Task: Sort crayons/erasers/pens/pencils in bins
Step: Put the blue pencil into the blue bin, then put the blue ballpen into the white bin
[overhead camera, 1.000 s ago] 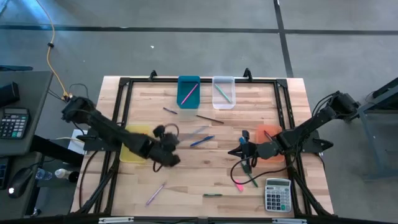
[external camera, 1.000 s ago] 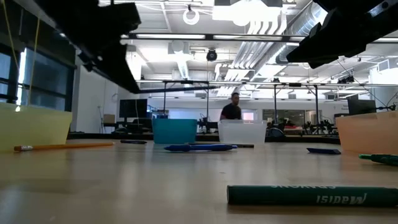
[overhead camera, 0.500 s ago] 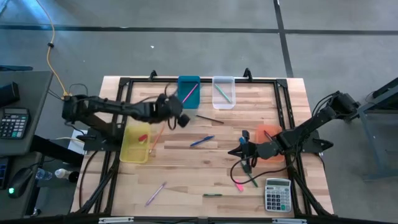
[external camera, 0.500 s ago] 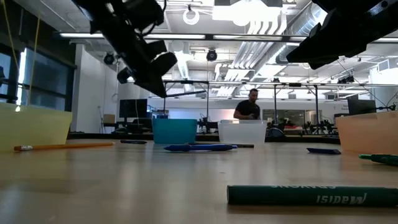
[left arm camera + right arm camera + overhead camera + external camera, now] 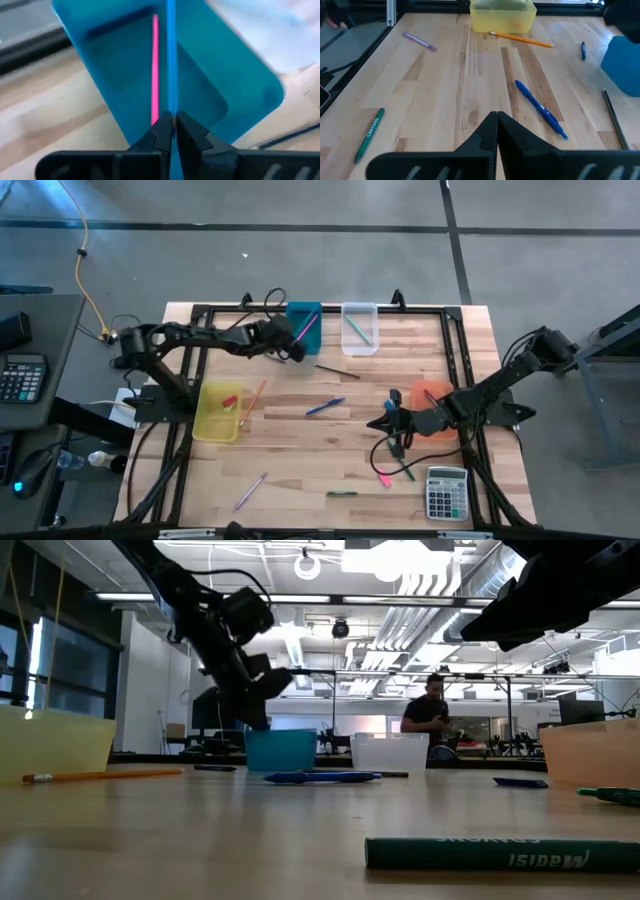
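Note:
My left gripper [image 5: 293, 350] [image 5: 172, 122] hangs at the near left corner of the teal bin [image 5: 303, 326] [image 5: 200, 75], shut on a thin blue stick [image 5: 171, 60]. A pink stick [image 5: 154, 65] lies inside that bin. The clear bin [image 5: 359, 328] holds a green stick. In the yellow bin [image 5: 218, 411] lies a red eraser [image 5: 230, 401]. My right gripper [image 5: 372, 425] [image 5: 496, 120] waits shut above the table at the right, just left of the orange bin [image 5: 432, 394]. My left gripper pinches the thin blue stick near one end [image 5: 171, 112] between its two fingertips. The fingers slant down toward the table's far side, and the stick runs on along their line, out over the teal bin. The stick is lifted clear of the table.
Loose on the table lie an orange pencil [image 5: 250, 402], a blue pen [image 5: 325, 407], a dark pen [image 5: 337, 371], a purple crayon [image 5: 250, 491] and a green crayon [image 5: 341, 493]. A grey calculator [image 5: 447, 493] sits near right. A person [image 5: 432, 715] stands far behind.
My left gripper has swung from beside the yellow bin toward the table's far edge and a little right, up to the teal bin, rolling as it went. It has stayed shut. My right arm has kept still.

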